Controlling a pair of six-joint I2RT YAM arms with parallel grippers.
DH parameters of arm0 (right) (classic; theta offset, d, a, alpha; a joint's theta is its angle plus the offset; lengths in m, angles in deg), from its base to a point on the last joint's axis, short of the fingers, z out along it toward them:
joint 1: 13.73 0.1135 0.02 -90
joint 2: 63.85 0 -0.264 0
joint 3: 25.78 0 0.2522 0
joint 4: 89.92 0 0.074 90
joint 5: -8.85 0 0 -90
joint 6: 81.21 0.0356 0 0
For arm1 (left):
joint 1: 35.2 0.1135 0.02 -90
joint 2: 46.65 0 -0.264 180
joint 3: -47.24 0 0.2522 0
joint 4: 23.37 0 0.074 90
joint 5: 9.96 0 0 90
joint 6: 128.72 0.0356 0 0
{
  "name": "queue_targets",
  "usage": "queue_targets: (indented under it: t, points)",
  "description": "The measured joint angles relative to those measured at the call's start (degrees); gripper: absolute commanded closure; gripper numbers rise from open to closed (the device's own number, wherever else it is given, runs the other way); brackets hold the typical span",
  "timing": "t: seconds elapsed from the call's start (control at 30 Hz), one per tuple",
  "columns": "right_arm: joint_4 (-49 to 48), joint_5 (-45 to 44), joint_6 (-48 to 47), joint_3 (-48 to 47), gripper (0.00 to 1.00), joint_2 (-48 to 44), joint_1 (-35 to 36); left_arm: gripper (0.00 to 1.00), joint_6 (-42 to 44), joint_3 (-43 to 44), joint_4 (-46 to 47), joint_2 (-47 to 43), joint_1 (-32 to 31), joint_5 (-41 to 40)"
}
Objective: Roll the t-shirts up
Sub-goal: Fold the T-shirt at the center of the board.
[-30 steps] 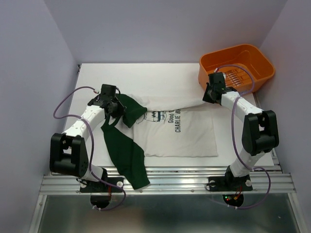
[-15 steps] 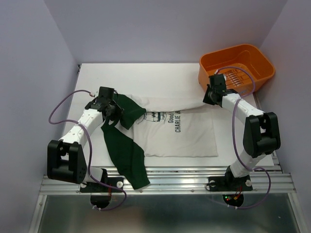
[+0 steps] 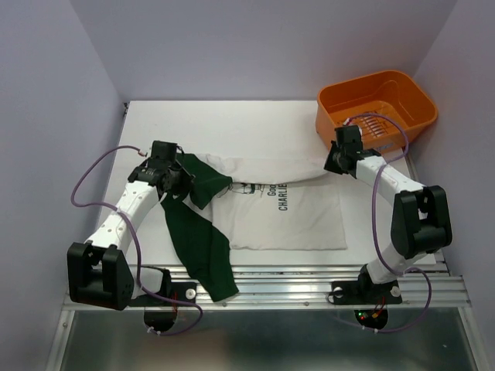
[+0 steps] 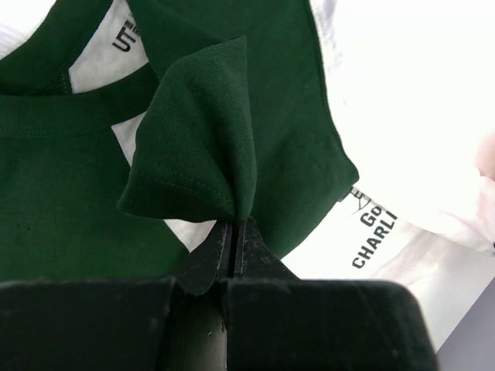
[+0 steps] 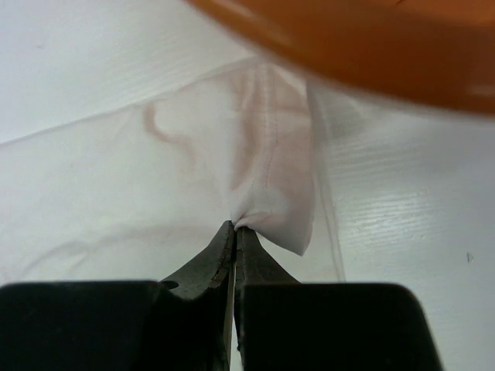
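A white t-shirt [image 3: 298, 209] with dark lettering lies flat mid-table, its far edge lifted into a taut band between both grippers. A dark green sleeve lies at its left side and trails down to the table's near edge. My left gripper [image 3: 179, 176] is shut on a pinched fold of green cloth [image 4: 197, 154], its tips [image 4: 234, 224] pressed together to the left of the lettering [image 4: 371, 236]. My right gripper [image 3: 331, 161] is shut on a puckered corner of the white cloth [image 5: 271, 193], just in front of the basket.
An orange plastic basket [image 3: 418, 97] stands at the back right corner, its rim [image 5: 371, 39] close above my right gripper. Purple walls enclose the white table [image 3: 232, 124] on three sides. A metal rail [image 3: 294, 290] runs along the near edge.
Both grippers have moved slightly toward the bases, stretching the white shirt's lifted edge. That edge now hangs further over the lettering.
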Motion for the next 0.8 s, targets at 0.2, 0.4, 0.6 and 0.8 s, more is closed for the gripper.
queue_targets:
  t: [0.2, 0.4, 0.6, 0.8]
  points:
    - [-0.59, 1.33, 1.38, 4.39, 0.78, -0.72, 0.0, 1.0, 0.04, -3.87, 0.26, -0.17, -0.04, 1.09]
    - [-2.19, 1.33, 2.25, 5.79, 0.36, -0.79, -0.02, 0.24, 1.46, -5.79, -0.55, -0.2, -0.04, 4.0]
    - [-0.46, 1.53, 3.52, 6.16, 0.29, -2.93, -0.04, 0.24, 3.8, -3.96, -4.66, -0.57, -0.04, 4.66]
    - [0.96, 2.95, 5.2, 7.54, 0.3, -8.7, -0.04, 0.3, 6.93, 4.66, -6.84, -0.5, 0.57, -0.74]
